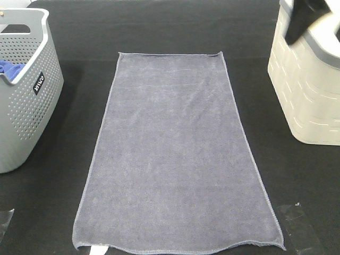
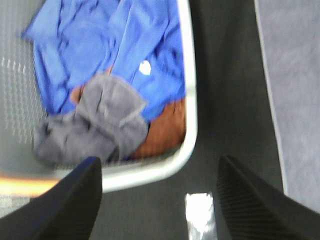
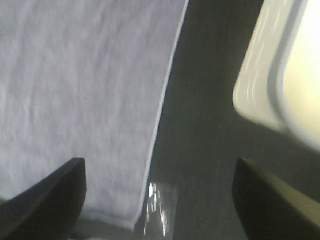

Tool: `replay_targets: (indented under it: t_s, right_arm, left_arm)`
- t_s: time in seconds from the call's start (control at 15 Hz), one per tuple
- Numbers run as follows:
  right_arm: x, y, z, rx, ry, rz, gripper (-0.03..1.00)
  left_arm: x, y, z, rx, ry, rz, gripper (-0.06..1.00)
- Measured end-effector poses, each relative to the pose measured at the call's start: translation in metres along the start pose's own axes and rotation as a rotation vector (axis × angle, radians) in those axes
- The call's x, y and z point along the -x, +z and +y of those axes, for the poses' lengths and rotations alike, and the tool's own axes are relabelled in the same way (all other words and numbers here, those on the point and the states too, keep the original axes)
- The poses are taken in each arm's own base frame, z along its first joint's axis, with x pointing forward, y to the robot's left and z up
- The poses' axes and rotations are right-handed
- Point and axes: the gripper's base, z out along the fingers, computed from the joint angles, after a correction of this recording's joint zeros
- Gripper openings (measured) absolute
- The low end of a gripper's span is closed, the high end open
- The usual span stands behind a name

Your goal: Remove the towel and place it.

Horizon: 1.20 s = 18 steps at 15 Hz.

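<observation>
The towel (image 1: 175, 154), a long grey-lavender cloth with a stitched hem, lies spread flat on the black table between two baskets. Its edge also shows in the left wrist view (image 2: 295, 75) and the right wrist view (image 3: 85, 90). Only my right gripper shows in the exterior high view. My left gripper (image 2: 159, 170) is open and empty, hovering over the near rim of the grey basket (image 2: 187, 135). My right gripper (image 3: 160, 167) is open and empty, above the table beside the towel's near right corner.
The grey perforated basket (image 1: 32, 111) at the left holds a bright blue cloth (image 2: 125, 45), a crumpled grey cloth (image 2: 100, 120) and a brown-orange cloth (image 2: 162, 130). A cream basket (image 1: 308, 90) stands at the right. Clear tape patches (image 1: 295, 212) lie on the table.
</observation>
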Motion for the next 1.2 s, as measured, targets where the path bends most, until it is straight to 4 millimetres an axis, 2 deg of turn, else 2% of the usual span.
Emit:
replay_targets:
  t_s: [0.2, 0.33, 0.4, 0.6, 0.8, 1.07, 1.2]
  right_arm:
    - [-0.063, -0.002, -0.003, -0.002, 0.000, 0.050, 0.76]
    - [-0.104, 0.004, -0.005, -0.004, 0.000, 0.087, 0.76]
    - [-0.134, 0.009, -0.007, -0.005, 0.000, 0.106, 0.76]
    - [-0.189, 0.017, -0.009, -0.004, 0.000, 0.091, 0.76]
    - [-0.224, 0.017, -0.011, 0.003, -0.001, -0.053, 0.76]
    - [-0.258, 0.002, -0.012, 0.017, -0.024, -0.305, 0.76]
    - [-0.265, -0.002, -0.012, 0.017, -0.038, -0.361, 0.76]
  left_arm:
    - [-0.067, -0.029, 0.017, -0.028, -0.034, -0.065, 0.63]
    - [-0.112, -0.038, 0.026, -0.048, -0.053, -0.112, 0.63]
    - [-0.147, -0.044, 0.031, -0.087, -0.062, -0.170, 0.63]
    - [-0.196, -0.045, 0.028, -0.206, -0.002, -0.280, 0.63]
    - [-0.220, -0.042, 0.019, -0.326, 0.102, -0.362, 0.63]
    - [-0.226, -0.020, 0.004, -0.404, 0.195, -0.359, 0.63]
    - [-0.225, -0.019, 0.003, -0.412, 0.210, -0.375, 0.63]
